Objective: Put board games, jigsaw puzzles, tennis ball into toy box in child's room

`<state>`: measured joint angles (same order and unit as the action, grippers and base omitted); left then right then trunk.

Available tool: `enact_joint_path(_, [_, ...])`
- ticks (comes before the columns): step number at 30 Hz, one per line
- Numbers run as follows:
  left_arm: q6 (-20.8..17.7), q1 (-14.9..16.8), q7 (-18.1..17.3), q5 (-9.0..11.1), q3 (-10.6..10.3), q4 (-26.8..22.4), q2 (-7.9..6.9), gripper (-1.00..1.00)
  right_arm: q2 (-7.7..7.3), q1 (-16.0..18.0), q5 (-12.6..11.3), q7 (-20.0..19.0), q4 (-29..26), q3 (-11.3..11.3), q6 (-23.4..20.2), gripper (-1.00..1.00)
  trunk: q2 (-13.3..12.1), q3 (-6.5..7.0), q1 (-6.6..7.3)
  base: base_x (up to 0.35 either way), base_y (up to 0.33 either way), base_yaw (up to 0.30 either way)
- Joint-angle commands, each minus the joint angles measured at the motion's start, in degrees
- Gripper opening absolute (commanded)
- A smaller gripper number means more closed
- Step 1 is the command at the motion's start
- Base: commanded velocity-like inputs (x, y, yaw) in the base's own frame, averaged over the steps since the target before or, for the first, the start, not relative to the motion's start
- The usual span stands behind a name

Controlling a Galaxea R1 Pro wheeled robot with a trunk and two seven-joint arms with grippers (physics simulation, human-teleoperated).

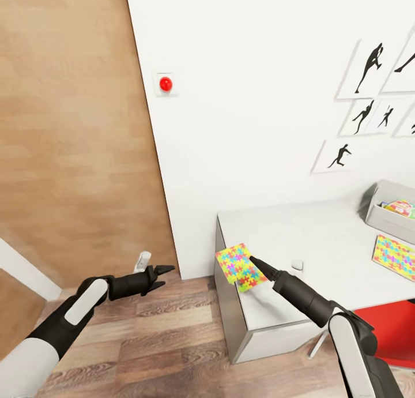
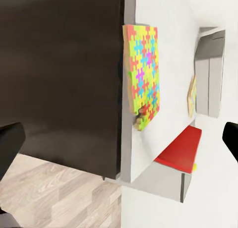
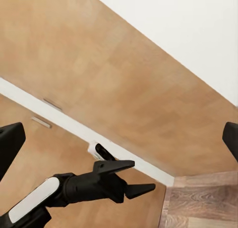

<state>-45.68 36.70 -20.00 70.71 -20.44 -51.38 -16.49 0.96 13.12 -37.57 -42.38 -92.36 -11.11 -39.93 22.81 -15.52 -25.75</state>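
So in the head view your right tool (image 1: 256,264) sits low and centre in the frame, at the near corner of the table (image 1: 323,242), with its tips right on the edge of a jigsaw puzzle (image 1: 241,266). That box is flat on the tabletop, jutting over the edge at the corner. Looks like you've got it pinched, but the tips only overlap the box in this view; the jaws are actually open and empty. The left wrist view shows the same puzzle (image 2: 143,72) at the table edge with something dark at its lower corner, too small to make out.

Your left tool (image 1: 163,271) is at the lower left of the head frame, out over the wood floor (image 1: 173,340) and holding nothing, fingers spread apart. You can see it from the right wrist view too (image 3: 133,177), jaws parted.

The second jigsaw puzzle (image 1: 395,256) lies flat at the right edge of the frame, and the toy box (image 1: 380,210) sits just behind it against the wall, with some colourful stuff inside. A red seat (image 1: 387,327) is at lower right.
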Motion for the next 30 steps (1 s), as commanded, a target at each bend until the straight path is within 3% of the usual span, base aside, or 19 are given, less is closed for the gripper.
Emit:
enact_joint_path(1, [1.29,0.36,-0.20,-0.42,-0.14,1.32,0.24,1.00,0.02,0.02,-0.14,-0.25,-0.01,-0.29,-0.35,1.00,0.11,-0.02,-0.03,0.000,0.000,0.000])
enact_joint_path(10, [6.08,1.45,-0.21,-1.34,-0.25,7.08,1.97,1.00,-1.13,-0.02,-0.14,-1.25,-0.01,-1.12,-0.17,1.00,0.11,0.64,-0.03,0.000,0.000,0.000])
enact_joint_path(18, [10.58,1.54,-0.23,-1.44,-0.58,12.24,6.88,1.00,-1.89,-0.03,-0.14,-8.68,-0.01,-1.28,0.09,1.00,0.11,0.88,-0.03,0.000,0.000,0.000])
enact_joint_path(21, [11.01,1.56,-0.59,-1.45,-0.58,13.13,7.74,1.00,-1.96,-0.03,-0.14,-9.63,-0.01,-1.33,0.11,1.00,0.11,0.90,-0.03,0.000,0.000,0.000])
enact_joint_path(30, [12.84,1.56,-1.05,-1.38,-0.66,13.68,8.30,1.00,-2.03,-0.03,-0.07,-10.47,-0.01,-1.33,0.13,1.00,0.11,0.90,-0.03,0.000,0.000,0.000])
